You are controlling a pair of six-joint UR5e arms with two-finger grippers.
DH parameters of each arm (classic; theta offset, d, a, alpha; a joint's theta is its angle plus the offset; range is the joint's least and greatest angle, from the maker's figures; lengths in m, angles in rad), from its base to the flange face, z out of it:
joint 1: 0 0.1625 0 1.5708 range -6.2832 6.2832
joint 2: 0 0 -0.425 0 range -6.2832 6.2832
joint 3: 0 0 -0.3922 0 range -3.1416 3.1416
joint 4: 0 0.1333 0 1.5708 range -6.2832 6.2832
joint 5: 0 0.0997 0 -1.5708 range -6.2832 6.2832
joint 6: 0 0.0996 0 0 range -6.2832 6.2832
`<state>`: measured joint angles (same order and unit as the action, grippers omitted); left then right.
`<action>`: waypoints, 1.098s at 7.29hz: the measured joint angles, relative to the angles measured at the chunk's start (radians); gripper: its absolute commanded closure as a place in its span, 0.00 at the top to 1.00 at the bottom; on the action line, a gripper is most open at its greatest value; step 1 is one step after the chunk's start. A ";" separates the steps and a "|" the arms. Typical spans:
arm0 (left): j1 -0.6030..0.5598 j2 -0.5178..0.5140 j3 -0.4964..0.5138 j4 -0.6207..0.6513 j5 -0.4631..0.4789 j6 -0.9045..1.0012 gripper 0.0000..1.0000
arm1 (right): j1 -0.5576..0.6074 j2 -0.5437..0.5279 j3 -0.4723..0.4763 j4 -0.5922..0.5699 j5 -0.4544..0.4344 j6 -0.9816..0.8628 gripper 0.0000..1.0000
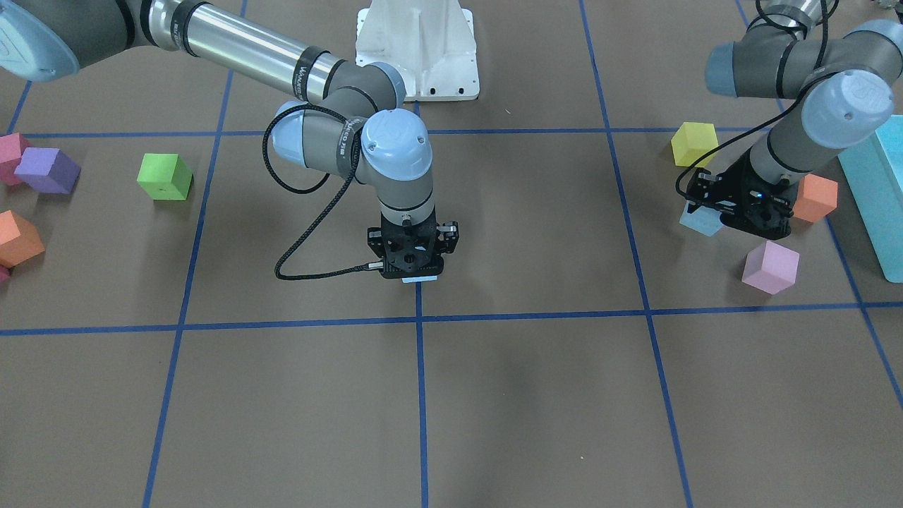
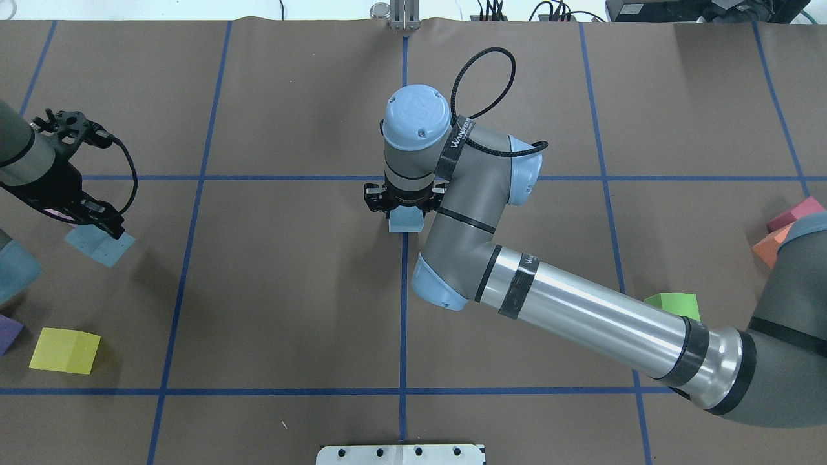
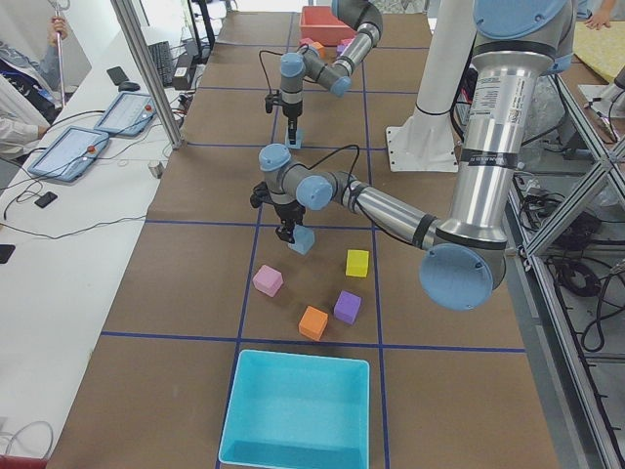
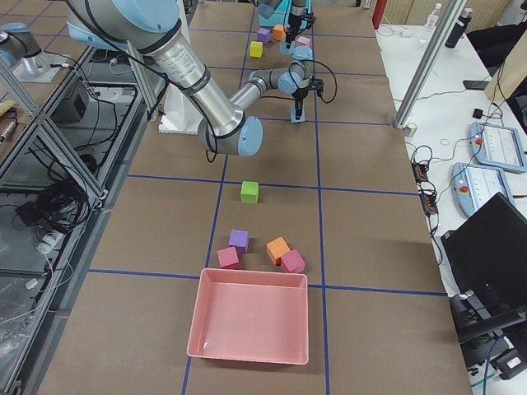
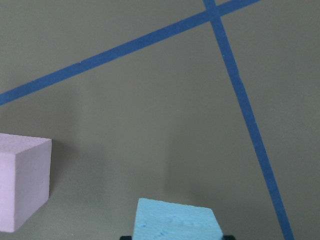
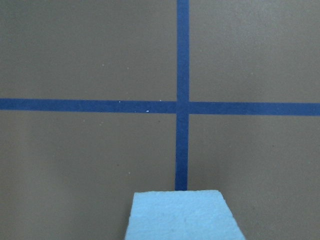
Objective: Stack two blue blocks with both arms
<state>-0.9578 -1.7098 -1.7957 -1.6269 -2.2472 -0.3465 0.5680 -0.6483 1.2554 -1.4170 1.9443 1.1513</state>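
Observation:
My right gripper (image 1: 416, 268) points straight down near the table's centre cross of blue tape, opening around a pale blue block (image 2: 406, 221). Only a sliver of that block (image 1: 420, 280) shows in the front view; it fills the bottom of the right wrist view (image 6: 182, 215). My left gripper (image 2: 90, 223) is tilted and low at the table's left end. Its fingertips flank the second blue block (image 2: 100, 245), which also shows in the front view (image 1: 700, 220) and the left wrist view (image 5: 177, 220). I cannot tell whether either block touches the table.
Around the left gripper lie a pink cube (image 1: 770, 267), an orange cube (image 1: 816, 197), a yellow cube (image 1: 694, 143) and the turquoise bin (image 1: 878, 197). A green cube (image 1: 164, 176), a purple cube (image 1: 48, 169) and a pink bin (image 4: 251, 321) are at the right end. The white pedestal (image 1: 416, 49) stands behind the centre.

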 measured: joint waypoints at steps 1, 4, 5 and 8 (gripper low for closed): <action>-0.001 -0.002 -0.001 0.004 0.000 -0.001 0.66 | 0.002 0.000 0.003 0.001 0.001 -0.008 1.00; -0.009 -0.135 0.004 0.146 0.000 -0.108 0.66 | 0.044 -0.050 0.091 0.000 0.039 -0.044 1.00; -0.008 -0.224 0.010 0.228 0.000 -0.170 0.66 | 0.074 -0.084 0.131 0.002 0.055 -0.069 1.00; 0.014 -0.472 0.092 0.325 -0.005 -0.456 0.66 | 0.197 -0.223 0.238 0.004 0.116 -0.227 1.00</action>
<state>-0.9437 -2.1822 -1.7032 -1.3022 -2.2517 -0.8030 0.7646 -0.8717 1.4938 -1.4133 2.0606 0.9247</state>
